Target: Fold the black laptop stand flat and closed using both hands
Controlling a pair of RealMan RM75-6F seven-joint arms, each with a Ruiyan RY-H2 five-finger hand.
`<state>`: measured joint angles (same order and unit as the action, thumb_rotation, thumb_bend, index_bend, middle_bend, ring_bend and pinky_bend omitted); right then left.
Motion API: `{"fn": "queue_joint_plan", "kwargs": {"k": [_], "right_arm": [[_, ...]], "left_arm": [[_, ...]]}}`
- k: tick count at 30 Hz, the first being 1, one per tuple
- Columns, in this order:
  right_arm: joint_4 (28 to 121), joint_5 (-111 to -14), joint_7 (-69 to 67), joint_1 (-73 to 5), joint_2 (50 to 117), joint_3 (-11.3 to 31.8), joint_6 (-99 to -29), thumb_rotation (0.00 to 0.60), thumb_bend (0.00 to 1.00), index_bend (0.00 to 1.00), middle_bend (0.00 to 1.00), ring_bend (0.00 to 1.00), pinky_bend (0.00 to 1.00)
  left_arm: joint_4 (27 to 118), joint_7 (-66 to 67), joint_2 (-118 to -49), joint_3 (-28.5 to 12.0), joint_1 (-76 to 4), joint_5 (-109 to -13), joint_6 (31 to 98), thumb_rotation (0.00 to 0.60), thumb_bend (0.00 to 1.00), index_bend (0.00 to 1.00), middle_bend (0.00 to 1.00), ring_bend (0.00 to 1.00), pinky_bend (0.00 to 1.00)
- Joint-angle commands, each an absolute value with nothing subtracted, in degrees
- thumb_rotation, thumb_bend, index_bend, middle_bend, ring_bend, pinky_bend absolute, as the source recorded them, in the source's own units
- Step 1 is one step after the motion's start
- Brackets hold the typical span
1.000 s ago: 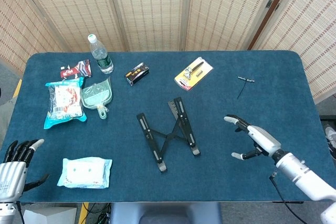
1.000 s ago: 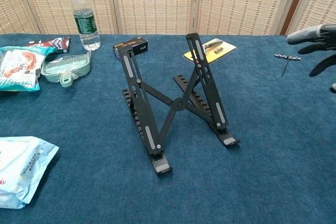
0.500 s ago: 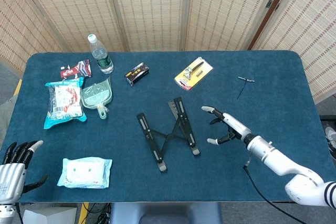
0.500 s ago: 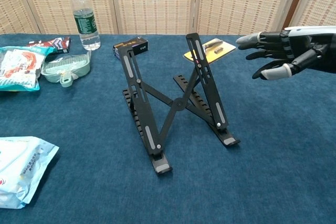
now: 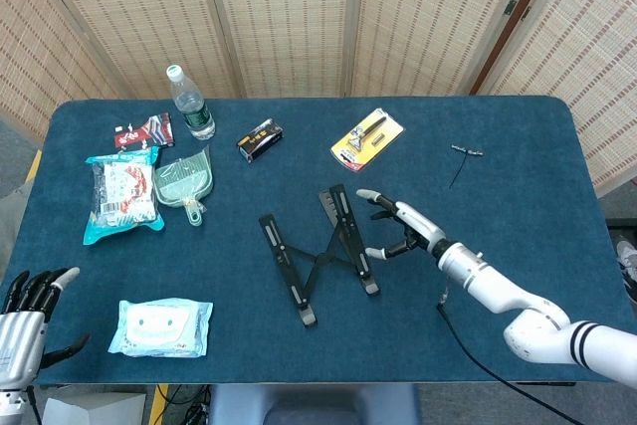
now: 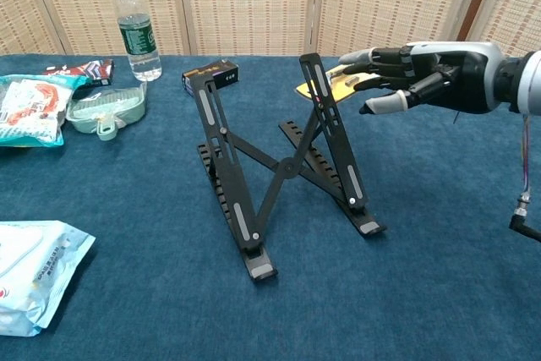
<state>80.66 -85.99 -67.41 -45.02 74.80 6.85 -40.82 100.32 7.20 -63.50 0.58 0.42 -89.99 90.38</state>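
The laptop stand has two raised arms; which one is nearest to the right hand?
The stand's right raised arm, the one in front of the yellow package. The open right hand is beside its top; the left raised arm stands farther away.

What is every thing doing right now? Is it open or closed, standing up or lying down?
laptop stand: unfolded, standing up, nobody touching it
right hand: open, fingers spread, beside the stand's top
left hand: open, at the table edge, holding nothing
water bottle: upright, cap on
wipes pack: lying flat
small black box: lying on the table

A black laptop stand [image 6: 283, 166] on a deep blue table [image 6: 439, 234]; a clear, green-labelled bottle [image 6: 133, 27].
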Motion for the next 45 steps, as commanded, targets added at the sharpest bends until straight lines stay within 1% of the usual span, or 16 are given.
{"fn": "queue_joint_plan", "kwargs": {"k": [1, 8, 11, 15, 20, 27, 35, 45], "right_arm": [[79.61, -85.65, -68.14, -45.97, 75.98, 7.32, -40.28, 0.6, 0.12, 0.0, 0.0, 0.0, 0.17], [77.76, -85.62, -72.27, -47.89, 78.1, 7.86, -39.02, 0.6, 0.12, 0.0, 0.01, 0.0, 0.17], [77.17, -86.31, -74.83, -47.96, 78.59, 7.58, -39.7, 0.6, 0.13, 0.0, 0.05, 0.0, 0.17], [77.12, -88.87, -79.35, -47.32, 78.22, 6.34, -42.45, 0.6, 0.13, 0.0, 0.09, 0.04, 0.17], [76.91, -94.02, -85.25, -46.54, 76.75, 3.5, -47.73, 0.6, 0.14, 0.0, 0.1, 0.05, 0.17], [77.21, -100.11, -89.56, -44.05, 73.42, -1.05, -58.17, 0.6, 0.14, 0.0, 0.11, 0.06, 0.17], [80.49, -105.66, -86.76, -41.22, 68.87, -6.28, -66.77, 0.6, 0.14, 0.0, 0.11, 0.06, 0.17], [84.29, -108.89, -81.99, -37.89, 65.22, -10.8, -73.77, 0.6, 0.14, 0.0, 0.11, 0.06, 0.17]], "left_arm": [[100.38, 7.19, -63.44, 0.59, 0.42, -89.97, 90.32, 0.6, 0.13, 0.15, 0.16, 0.12, 0.02], [100.66, 7.5, -63.4, 0.49, 0.38, -89.88, 90.16, 0.6, 0.13, 0.15, 0.16, 0.12, 0.02], [100.75, 7.6, -63.36, 0.51, 0.44, -89.84, 90.17, 0.6, 0.13, 0.15, 0.16, 0.12, 0.02], [100.73, 7.59, -63.28, 0.53, 0.66, -89.64, 90.31, 0.6, 0.13, 0.15, 0.17, 0.12, 0.02], [100.77, 7.61, -63.23, 0.5, 0.65, -89.62, 90.23, 0.6, 0.13, 0.15, 0.16, 0.12, 0.02], [100.98, 8.41, -63.32, 0.56, 0.31, -89.69, 89.5, 0.6, 0.13, 0.15, 0.16, 0.12, 0.02], [101.11, 9.69, -63.81, 0.5, -0.45, -89.59, 88.15, 0.6, 0.13, 0.15, 0.17, 0.12, 0.02], [100.92, 10.45, -64.44, 0.13, -1.63, -88.98, 86.42, 0.6, 0.13, 0.15, 0.16, 0.12, 0.02]]}}
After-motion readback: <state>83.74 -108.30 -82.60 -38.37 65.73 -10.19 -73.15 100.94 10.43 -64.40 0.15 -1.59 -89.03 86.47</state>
